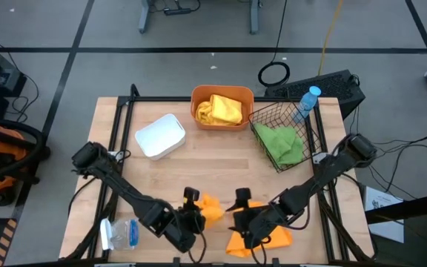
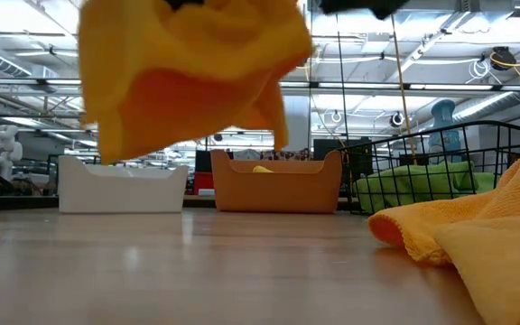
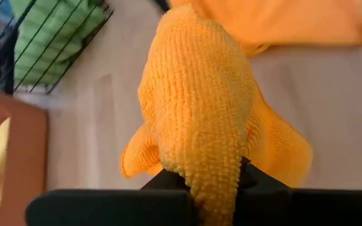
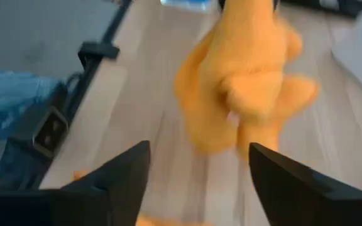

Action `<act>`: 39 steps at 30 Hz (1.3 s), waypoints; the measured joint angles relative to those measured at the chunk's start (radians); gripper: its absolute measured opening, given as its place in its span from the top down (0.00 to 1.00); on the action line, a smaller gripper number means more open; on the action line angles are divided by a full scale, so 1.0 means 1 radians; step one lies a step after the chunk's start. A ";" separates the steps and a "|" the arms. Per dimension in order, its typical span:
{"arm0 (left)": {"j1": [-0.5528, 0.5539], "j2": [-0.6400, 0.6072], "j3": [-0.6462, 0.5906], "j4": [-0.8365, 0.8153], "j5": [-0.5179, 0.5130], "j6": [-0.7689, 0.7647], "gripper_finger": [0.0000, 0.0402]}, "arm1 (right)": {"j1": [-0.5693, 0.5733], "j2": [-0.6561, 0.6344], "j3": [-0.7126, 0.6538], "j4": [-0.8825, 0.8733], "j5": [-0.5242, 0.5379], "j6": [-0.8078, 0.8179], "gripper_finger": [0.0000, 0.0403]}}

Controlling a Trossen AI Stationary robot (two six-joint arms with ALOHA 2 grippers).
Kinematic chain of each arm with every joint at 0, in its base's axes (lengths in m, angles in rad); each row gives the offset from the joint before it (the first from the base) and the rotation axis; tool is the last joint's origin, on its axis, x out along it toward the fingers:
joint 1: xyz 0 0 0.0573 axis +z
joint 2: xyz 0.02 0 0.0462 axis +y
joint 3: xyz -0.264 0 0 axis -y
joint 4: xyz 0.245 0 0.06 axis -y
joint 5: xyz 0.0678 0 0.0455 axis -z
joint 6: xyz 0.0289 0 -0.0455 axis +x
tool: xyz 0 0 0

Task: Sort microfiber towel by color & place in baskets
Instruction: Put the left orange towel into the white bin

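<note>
Left jaws [image 3: 209, 182] pinching orange towel [image 3: 200, 107], lifted in low view

Orange towel [image 1: 210, 208] hangs bunched and clear of the bench, pinched in the left hand [image 1: 193, 215]. A second orange towel [image 1: 262, 236] lies crumpled flat near the front edge. At the back, the orange tub [image 1: 222, 94] holds a yellow towel [image 1: 219, 110], the black wire basket [image 1: 268, 113] holds a green towel [image 1: 283, 143], and the white tray [image 1: 159, 136] sits left of the tub.
</note>
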 joint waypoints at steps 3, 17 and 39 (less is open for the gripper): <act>0.027 -0.012 0.000 -0.078 0.000 -0.003 0.94 | 0.017 -0.030 0.000 -0.118 0.008 0.074 0.30; 0.284 -0.377 -0.001 -0.384 0.084 0.001 0.94 | 0.184 -0.035 0.000 -0.340 0.213 0.257 0.32; 1.055 -0.654 -0.486 -0.178 0.576 0.152 0.97 | 0.211 -0.035 0.000 -0.397 0.352 0.148 0.44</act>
